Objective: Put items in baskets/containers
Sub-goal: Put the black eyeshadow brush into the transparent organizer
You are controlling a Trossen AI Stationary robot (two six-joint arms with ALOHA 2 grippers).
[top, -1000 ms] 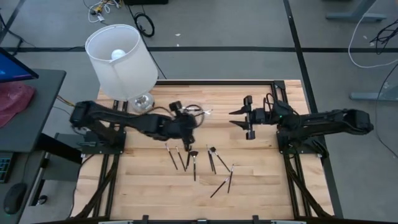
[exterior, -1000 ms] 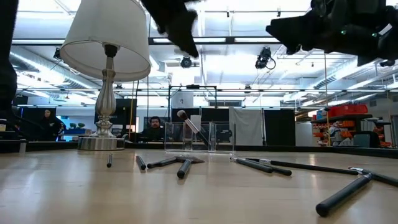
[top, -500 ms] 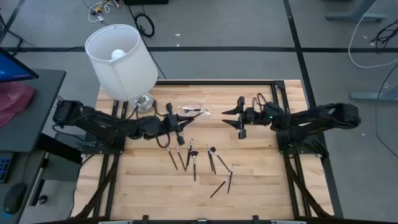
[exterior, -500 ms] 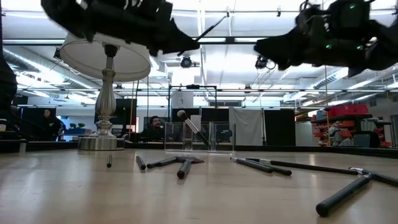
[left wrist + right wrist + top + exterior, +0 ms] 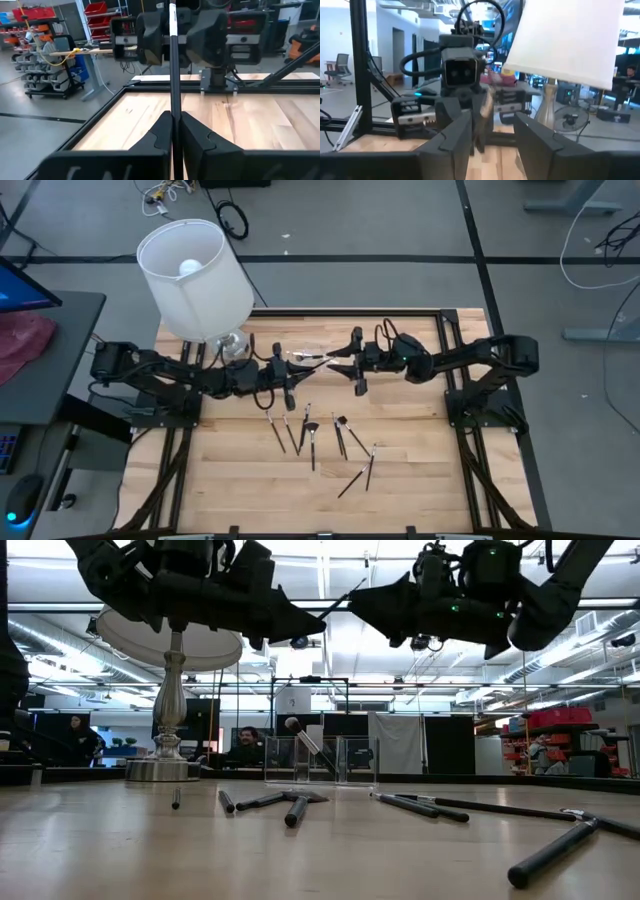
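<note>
Both grippers hang level above the table's middle and face each other. My left gripper [image 5: 296,377] is shut on a thin dark makeup brush [image 5: 173,60]. The brush sticks out toward my right gripper [image 5: 345,367], which stands open with its fingers [image 5: 462,137] apart. The brush's free end reaches between those fingers. The small clear container [image 5: 320,762] stands on the table toward the far edge, and one brush [image 5: 305,740] leans inside it. Several more brushes [image 5: 310,435] lie flat on the wood nearer the front. My left gripper pinches the brush's dark handle [image 5: 173,112] between its two fingers. The fingers lie level, point toward the table's right and run along the handle. The brush is lifted clear of the table and slants slightly upward past the fingertips [image 5: 345,595].
A white-shaded lamp [image 5: 195,275] on a silver base stands at the table's far left corner, close behind my left arm. Loose brushes [image 5: 290,805] are scattered across the middle. Bare wood lies along the front edge [image 5: 250,500]. People sit in the room beyond the table.
My left gripper has tipped from pointing down over the loose brushes to level, staying shut. My right gripper has moved toward the table's left, closing on the left gripper, and stays open.
</note>
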